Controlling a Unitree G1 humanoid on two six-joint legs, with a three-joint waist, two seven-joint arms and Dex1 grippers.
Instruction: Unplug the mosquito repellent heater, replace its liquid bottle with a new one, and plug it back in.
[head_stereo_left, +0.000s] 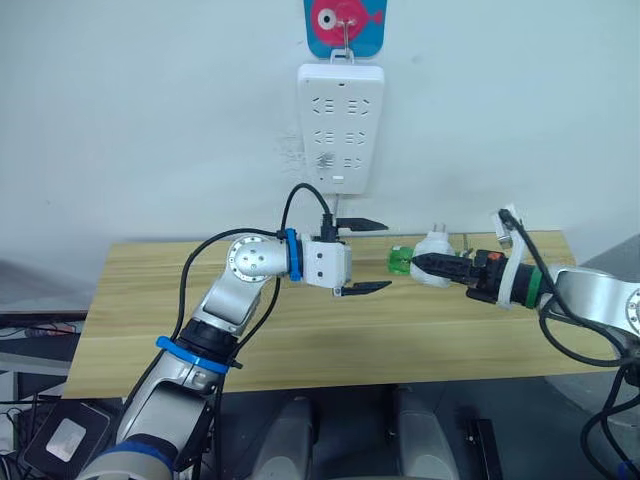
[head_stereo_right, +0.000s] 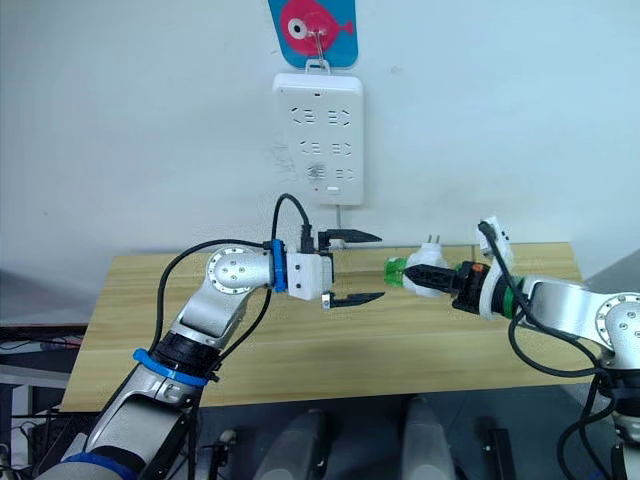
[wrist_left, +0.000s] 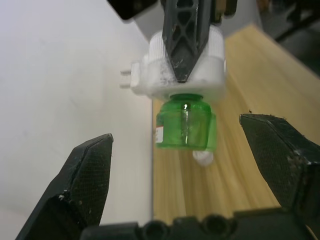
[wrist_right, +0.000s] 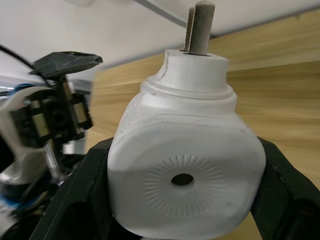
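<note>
My right gripper (head_stereo_left: 432, 266) is shut on the white mosquito repellent heater (head_stereo_left: 433, 247), held in the air over the wooden table (head_stereo_left: 300, 340) with its plug pins pointing up. A green liquid bottle (head_stereo_left: 400, 261) sticks out of the heater toward my left arm. My left gripper (head_stereo_left: 362, 256) is open just left of the bottle, one finger above and one below, a short gap away. In the left wrist view the green bottle (wrist_left: 186, 124) sits between the open fingers (wrist_left: 85, 175), untouched. The right wrist view has the heater (wrist_right: 185, 175) up close, with its vent hole.
A white power strip (head_stereo_left: 341, 125) hangs on the wall above the table, under a blue and pink fish hook (head_stereo_left: 345, 25). A small white object (wrist_left: 202, 157) shows below the bottle in the left wrist view. Cables trail from both arms.
</note>
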